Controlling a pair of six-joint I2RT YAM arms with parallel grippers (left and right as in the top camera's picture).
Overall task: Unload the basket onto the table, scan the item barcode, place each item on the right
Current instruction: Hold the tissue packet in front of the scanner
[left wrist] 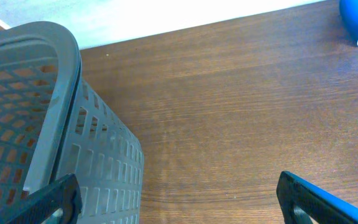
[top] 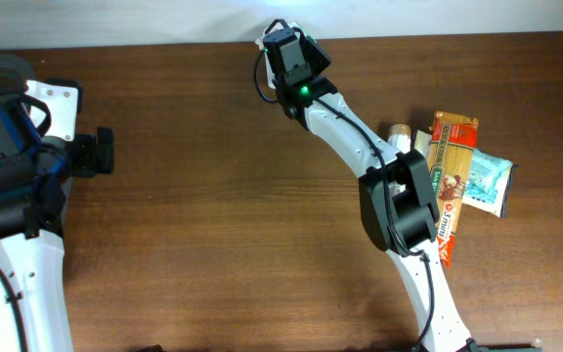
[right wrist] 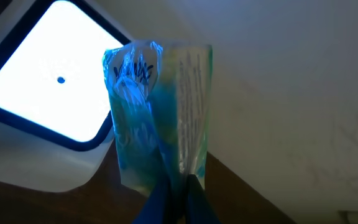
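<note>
Item: small blue-and-green crinkled plastic packet [right wrist: 157, 112], pinched at its lower edge by the closed right gripper [right wrist: 174, 196]. It is held upright at the far edge of the brown wooden table [top: 213, 196], just beside the glowing white scanner window with a dark blue rim [right wrist: 45, 84], which lies to its left in the wrist view. Left gripper [left wrist: 179, 202]: jaws wide apart, holding nothing, hovering at the left of the table next to the grey slotted plastic basket [left wrist: 36, 112]. Remaining stock: orange pasta pack [top: 454, 147] and blue-and-white pouch [top: 487, 184], lying together at the right. Hazards, as judged: the packet appears turned with a broad face to the window, so a code on the other broad face may not be read. No barcode is discernible, and which face carries it cannot be told. Soft film gripped by a narrow margin may droop, fold or slide out if the wrist rotates sharply. Creases and glare from the bright window may break up the code. A close approach risks knocking the scanner housing.
</note>
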